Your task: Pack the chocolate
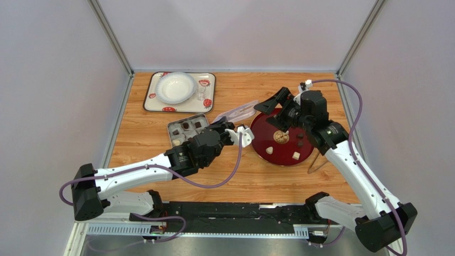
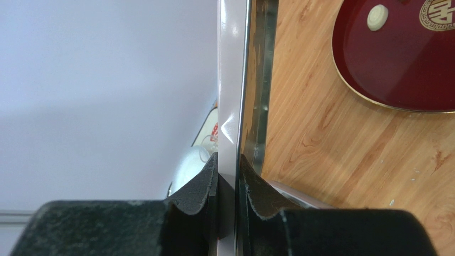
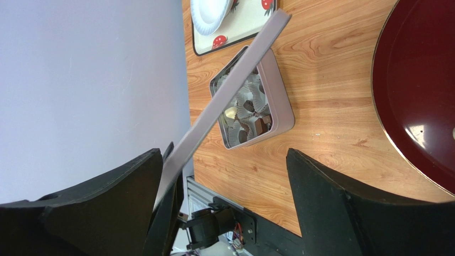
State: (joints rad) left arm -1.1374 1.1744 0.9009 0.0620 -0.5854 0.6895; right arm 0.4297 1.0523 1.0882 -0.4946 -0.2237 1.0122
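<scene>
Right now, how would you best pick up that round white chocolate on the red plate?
Take the white chocolate across its rounded sides, coming straight down from above. It lies low and flat on the plate, with bare plate around it, so fingers could probably fit either side.

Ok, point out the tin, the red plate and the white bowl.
tin (image 3: 279, 93), right wrist view, on its right-hand wall.
red plate (image 1: 283, 156), top view, on a bare part near its front edge.
white bowl (image 1: 175, 88), top view, on the middle of its inside.
</scene>
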